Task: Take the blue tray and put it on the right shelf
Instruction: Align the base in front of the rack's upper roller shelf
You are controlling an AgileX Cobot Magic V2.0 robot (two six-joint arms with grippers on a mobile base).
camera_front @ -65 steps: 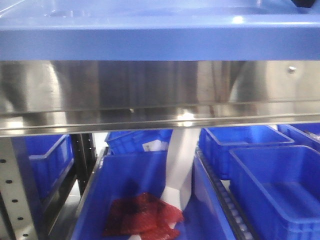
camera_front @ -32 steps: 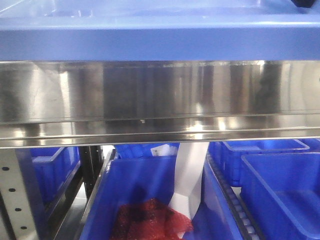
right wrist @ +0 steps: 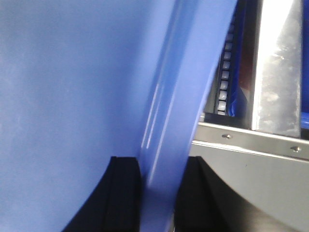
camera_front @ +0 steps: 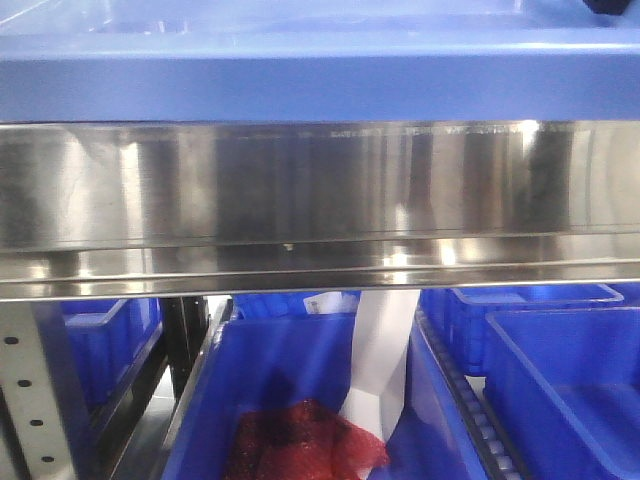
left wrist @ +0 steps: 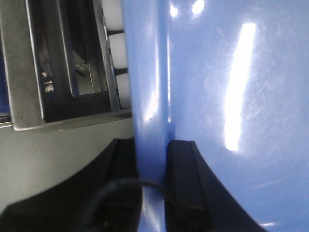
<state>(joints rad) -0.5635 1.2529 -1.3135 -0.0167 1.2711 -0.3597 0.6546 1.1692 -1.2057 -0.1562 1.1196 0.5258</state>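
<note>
The blue tray (camera_front: 320, 75) fills the top of the front view, its long rim just above the right shelf's shiny steel front rail (camera_front: 320, 200). In the left wrist view my left gripper (left wrist: 152, 164) is shut on the blue tray's (left wrist: 231, 96) left rim, one black finger on each side. In the right wrist view my right gripper (right wrist: 161, 183) is shut on the blue tray's (right wrist: 72, 87) right rim in the same way. The shelf's steel frame (right wrist: 275, 67) shows just beyond the rim.
Under the rail stand several deeper dark blue bins (camera_front: 560, 390); the middle bin (camera_front: 270, 380) holds a red mesh bag (camera_front: 300, 445) and a white strip (camera_front: 380, 350). A grey perforated upright (camera_front: 25, 390) stands at the lower left. White rollers (left wrist: 116, 48) lie beside the tray.
The rail and the bins below have shifted right and slightly down in the front view, mostly in the first half second. The tray stays in both grippers.
</note>
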